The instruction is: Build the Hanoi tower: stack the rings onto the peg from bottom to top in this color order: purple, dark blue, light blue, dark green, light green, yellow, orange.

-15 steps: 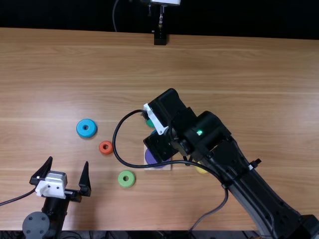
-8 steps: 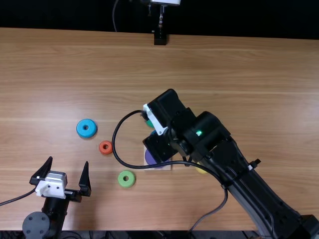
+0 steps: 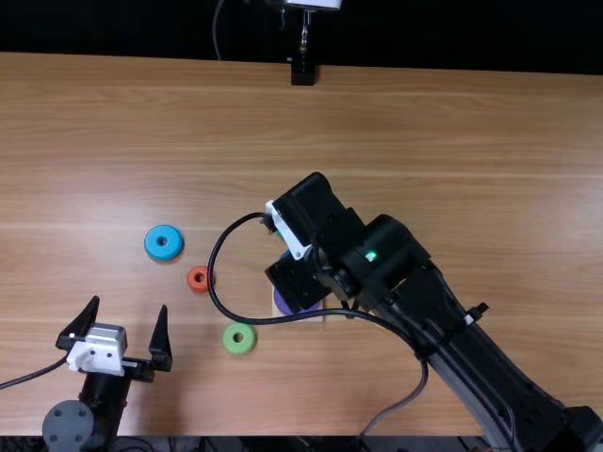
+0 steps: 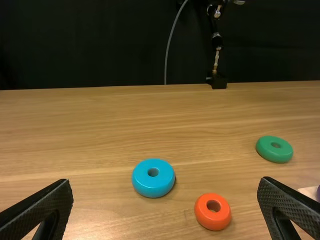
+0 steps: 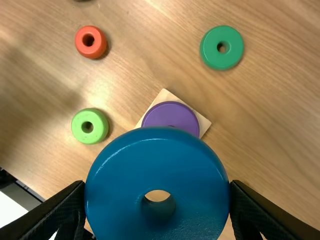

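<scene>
Right hand [image 3: 296, 282] has the dark blue ring [image 5: 160, 160] gripped between its 2 fingers, and in its wrist view that ring hides part of the purple ring [image 5: 172, 116]. Purple's sitting on the pale square base [image 5: 202, 123]. Left hand [image 3: 130, 304] is wide open with nothing in it, over on the left side of the table [image 3: 452, 132]. 5 more rings are lying on the wood: light blue [image 3: 164, 255], light green [image 3: 238, 349], orange [image 5: 90, 51] between those 2, yellow, and dark green [image 5: 215, 41] near the base. Can't tell if dark blue's touching purple.
</scene>
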